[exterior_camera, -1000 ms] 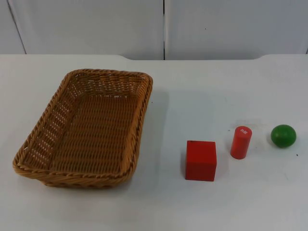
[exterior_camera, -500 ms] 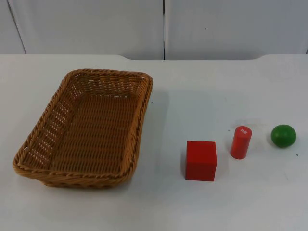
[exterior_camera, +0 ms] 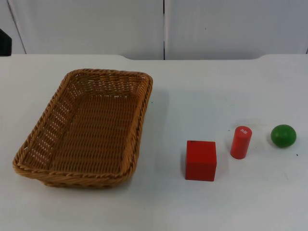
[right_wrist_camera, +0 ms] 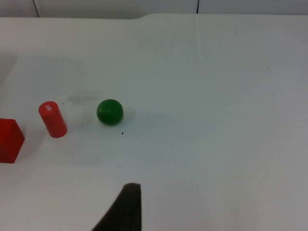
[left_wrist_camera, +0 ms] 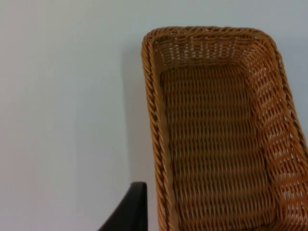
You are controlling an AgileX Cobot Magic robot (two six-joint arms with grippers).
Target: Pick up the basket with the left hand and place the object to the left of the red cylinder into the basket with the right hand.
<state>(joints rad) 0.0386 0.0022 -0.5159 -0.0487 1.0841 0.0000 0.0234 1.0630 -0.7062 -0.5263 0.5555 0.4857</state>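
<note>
Basket and blocks rest on the table, both arms held back.

The left gripper (left_wrist_camera: 126,211) hangs above the table just outside the wicker basket (exterior_camera: 86,127), whose long rim runs right beside its black fingertip (left_wrist_camera: 132,204); whether its fingers are apart or together cannot be told. The right gripper (right_wrist_camera: 122,209) hovers over bare white table (exterior_camera: 202,91), well apart from the objects; its finger state cannot be told either. Ahead of it lies the green ball (right_wrist_camera: 109,111), then the upright red cylinder (right_wrist_camera: 52,119) just beside it, then the red cube (right_wrist_camera: 9,140) beyond, resting near the cylinder and apart from the basket.
</note>
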